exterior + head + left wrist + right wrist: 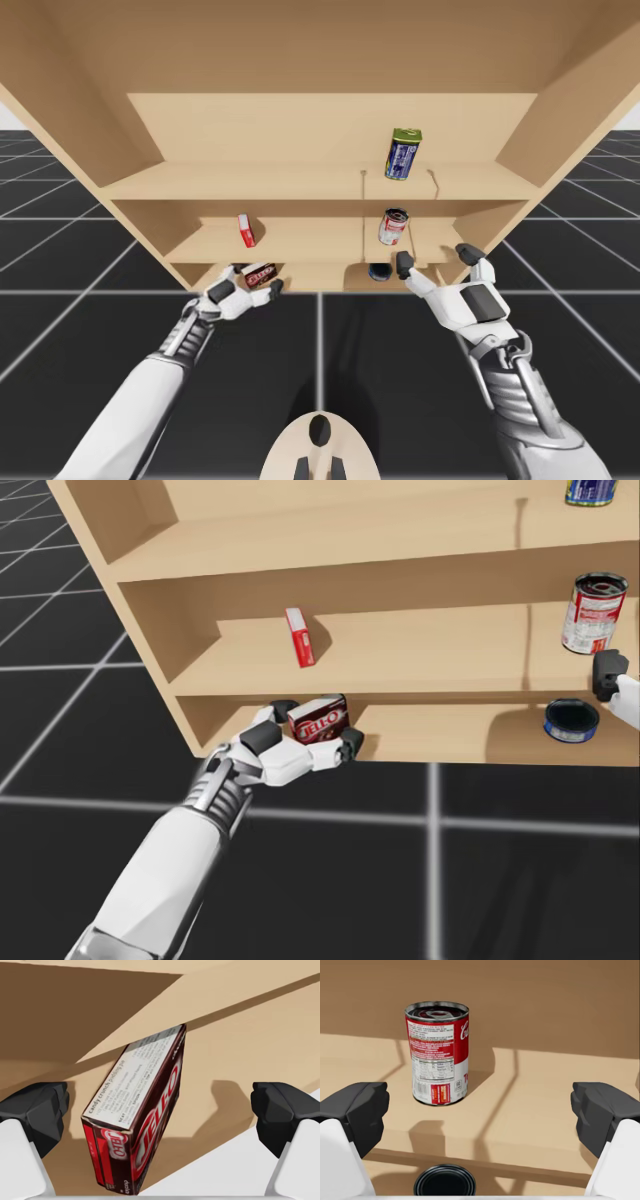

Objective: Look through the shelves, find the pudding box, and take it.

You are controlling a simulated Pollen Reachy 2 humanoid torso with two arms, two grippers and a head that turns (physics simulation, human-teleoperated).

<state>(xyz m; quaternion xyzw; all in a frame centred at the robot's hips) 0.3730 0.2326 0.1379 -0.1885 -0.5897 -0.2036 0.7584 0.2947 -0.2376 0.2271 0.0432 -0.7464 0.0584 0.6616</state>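
Nearest, the left claw [160, 1110] is seen reaching into the mouth of the lowest shelf, on the left-hand side of the wooden shelf unit [300, 185]. Its two dark fingers [35, 1110] are held wide apart. The pudding box [145, 1125], dark red with a white side panel, is found between them. In the left wrist view a gap is left on either side of the box, so it is touched by neither finger and is not gripped. The box is seen tilted there, with one short end close to the palm and the other pointing deeper into the shelf. Whether it rests flat on the shelf board cannot be told.

On the right-hand side, the right claw [480, 1110] is held in front of the shelves with its fingers likewise spread wide and nothing between them. Just below and ahead of it, a flat dark blue tin [445, 1182] is seen lying on the lowest shelf. One level up and further in, a red and white can [439, 1052] is stood upright on the middle shelf, ahead of the open claw and well clear of both fingers.

On the left part of that same middle shelf, above the pudding box, a small red box [299, 637] is stood on end. Farthest off, on the top shelf above the red and white can, a blue can with a green top [403, 153] is seen.
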